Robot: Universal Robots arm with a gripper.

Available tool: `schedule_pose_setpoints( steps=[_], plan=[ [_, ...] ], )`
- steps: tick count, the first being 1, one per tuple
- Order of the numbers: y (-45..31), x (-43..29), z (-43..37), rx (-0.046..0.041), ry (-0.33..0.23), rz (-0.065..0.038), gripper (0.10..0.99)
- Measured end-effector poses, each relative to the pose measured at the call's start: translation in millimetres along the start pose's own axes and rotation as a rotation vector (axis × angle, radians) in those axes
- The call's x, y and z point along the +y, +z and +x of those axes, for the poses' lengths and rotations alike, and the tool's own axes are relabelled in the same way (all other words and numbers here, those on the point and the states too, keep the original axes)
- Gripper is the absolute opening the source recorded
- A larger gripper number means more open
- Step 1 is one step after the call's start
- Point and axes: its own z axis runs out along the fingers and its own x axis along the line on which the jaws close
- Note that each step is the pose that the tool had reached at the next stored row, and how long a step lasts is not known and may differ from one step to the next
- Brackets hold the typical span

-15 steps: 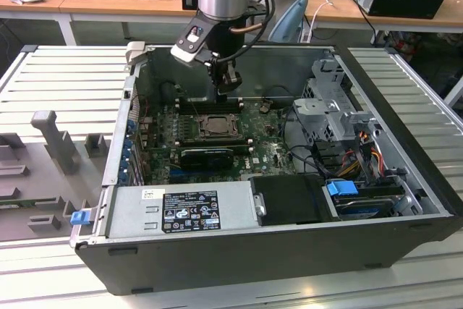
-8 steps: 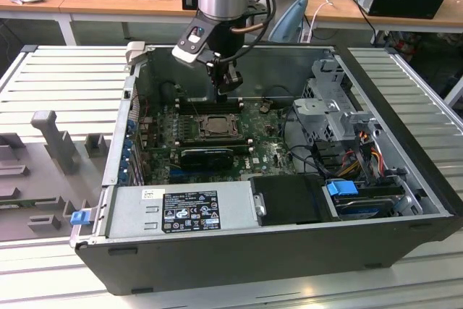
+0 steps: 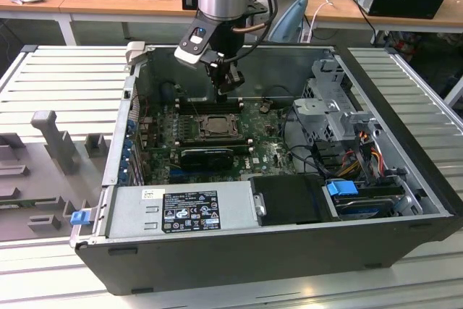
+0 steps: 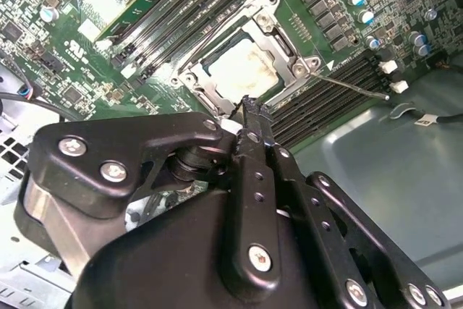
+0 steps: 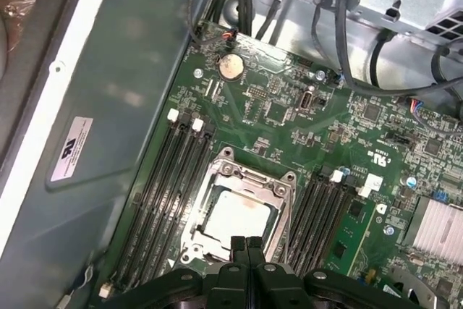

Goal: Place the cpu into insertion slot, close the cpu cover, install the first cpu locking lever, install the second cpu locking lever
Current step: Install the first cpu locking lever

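Observation:
The cpu (image 5: 235, 215) lies in the insertion slot (image 3: 215, 127), its pale face (image 4: 242, 66) showing through the cut-out of the cpu cover (image 5: 276, 192). The silver cover (image 4: 289, 52) lies flat around the chip. A thin wire locking lever (image 4: 354, 86) sticks out from one socket corner, across the memory slots. My gripper (image 3: 230, 90) hangs just above the socket's far edge. Both wrist views show its fingertips (image 5: 246, 244) pressed together, shut with nothing between them (image 4: 251, 106).
Long black memory slots (image 5: 170, 186) flank the socket on both sides. A black rectangular block (image 3: 207, 157) sits in front of it. The power supply (image 3: 181, 211), drive cage (image 3: 333, 106), loose cables (image 3: 362, 153) and the case walls (image 3: 137, 99) crowd the surroundings.

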Motion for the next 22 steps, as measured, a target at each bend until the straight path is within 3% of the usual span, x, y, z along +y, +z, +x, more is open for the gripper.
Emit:
schedule_pose_setpoints(
  steps=[7,12,22],
  plan=[
    [0.0,0.0,0.0,0.0011,-0.048,0.0,0.106],
    [0.0,0.0,0.0,0.0038,-0.167,0.0,0.106],
    [0.0,0.0,0.0,0.0063,-0.27,0.0,0.106]
  ],
)
